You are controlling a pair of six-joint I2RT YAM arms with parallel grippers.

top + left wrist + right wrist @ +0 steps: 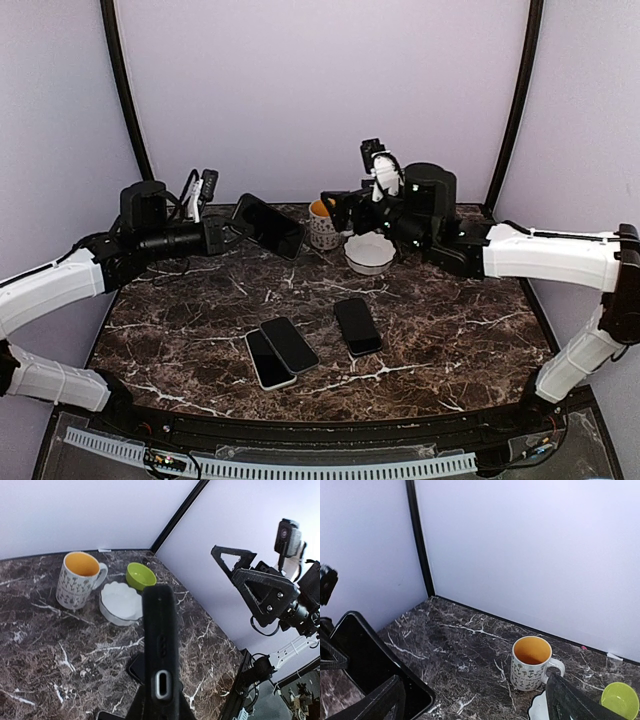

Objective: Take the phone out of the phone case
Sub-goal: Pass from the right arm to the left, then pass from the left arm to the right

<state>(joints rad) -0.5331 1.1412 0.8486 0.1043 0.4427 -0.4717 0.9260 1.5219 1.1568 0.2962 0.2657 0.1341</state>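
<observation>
My left gripper (222, 235) is shut on the bottom end of a black phone case (268, 226) and holds it up above the back left of the table. In the left wrist view the phone case (159, 630) stands edge-on between the jaws of the left gripper (160, 707), its port cutout facing the camera. A dark glossy phone (367, 677) face shows inside the case rim in the right wrist view. My right gripper (342, 208) hovers open just right of the case, nothing between its fingers (572, 702). The right gripper (474, 687) faces the mug.
A flowered mug (322, 225), a white scalloped bowl (369, 253) and a green bowl (140, 575) stand at the back centre. Three more phones lie on the marble nearer the front: two overlapping (280, 350) and a black one (357, 325).
</observation>
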